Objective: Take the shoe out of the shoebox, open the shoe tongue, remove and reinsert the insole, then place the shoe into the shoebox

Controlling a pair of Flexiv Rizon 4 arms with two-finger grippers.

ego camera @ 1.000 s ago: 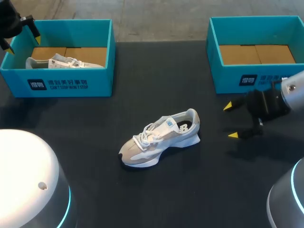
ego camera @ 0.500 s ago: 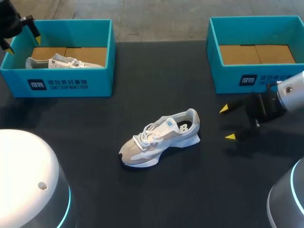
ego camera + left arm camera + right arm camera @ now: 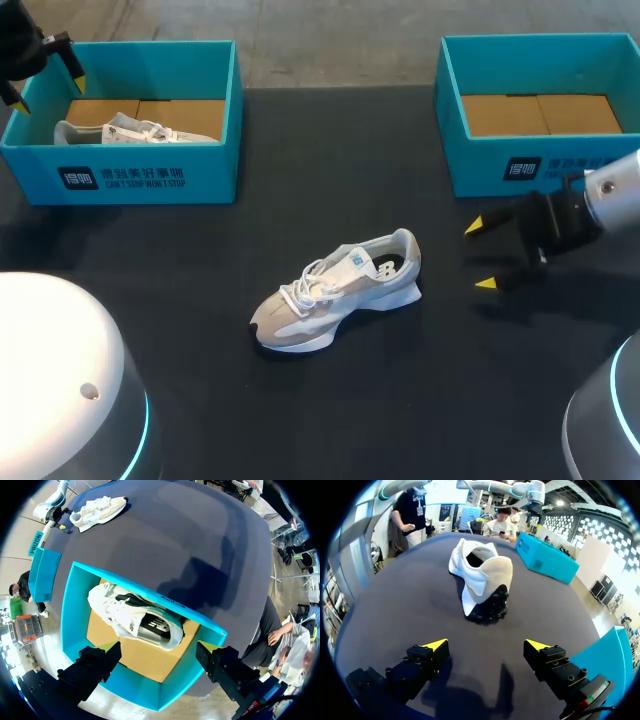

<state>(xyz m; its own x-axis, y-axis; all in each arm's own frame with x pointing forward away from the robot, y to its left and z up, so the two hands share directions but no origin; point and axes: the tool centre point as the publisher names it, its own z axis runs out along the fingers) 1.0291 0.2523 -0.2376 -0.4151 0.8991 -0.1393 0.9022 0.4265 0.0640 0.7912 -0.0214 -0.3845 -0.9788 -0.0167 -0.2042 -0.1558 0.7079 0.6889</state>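
Observation:
A grey-and-white shoe (image 3: 340, 290) lies on its sole mid-table, toe toward the front left. My right gripper (image 3: 483, 254) hovers open just right of its heel with nothing between the fingers. In the right wrist view the shoe's heel (image 3: 482, 580) is a short way ahead of the open gripper (image 3: 487, 644). A second shoe (image 3: 130, 130) lies in the left teal shoebox (image 3: 150, 170). My left gripper (image 3: 42, 80) hangs open above that box's far left corner. From the left wrist the boxed shoe (image 3: 135, 620) is below the open gripper (image 3: 159, 650). The right shoebox (image 3: 540, 165) holds no shoe.
Both boxes stand along the table's far edge, one at each side, with dark tabletop between them. The left box (image 3: 547, 557) shows beyond the shoe in the right wrist view. The table shoe (image 3: 97, 511) appears far off in the left wrist view.
The right gripper has shifted slightly left toward the shoe's heel, staying open. The left arm and both shoes have not moved.

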